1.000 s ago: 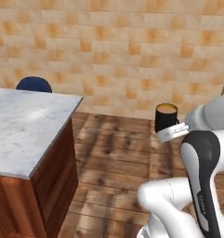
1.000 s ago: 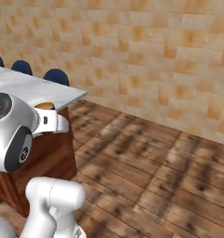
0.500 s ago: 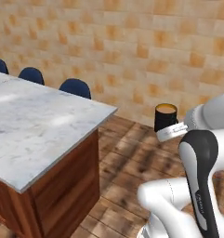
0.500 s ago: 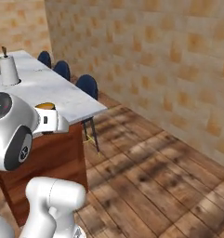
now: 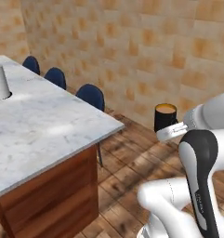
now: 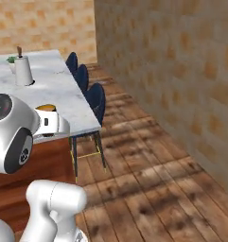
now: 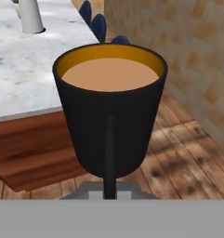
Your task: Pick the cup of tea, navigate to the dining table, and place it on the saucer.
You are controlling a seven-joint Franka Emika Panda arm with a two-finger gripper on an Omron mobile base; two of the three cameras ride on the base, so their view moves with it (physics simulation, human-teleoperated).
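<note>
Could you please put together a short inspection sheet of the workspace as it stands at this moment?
Surface: dining table, white-grey marble top on reddish wood base, beside the robot.
Job's things: cup of tea, black, upright, filled with tan liquid, held above the wooden floor, not over the table. Saucer: nothing seen.
Clutter: white plant pot on the far part of the table.
Grippers: gripper shut on the cup's handle.
Cables: nothing seen.
Surroundings: tan brick wall; navy chairs along the table's far side.

Probably a home dining area: marble dining table [image 5: 43, 125], chairs [image 5: 91, 95].
</note>
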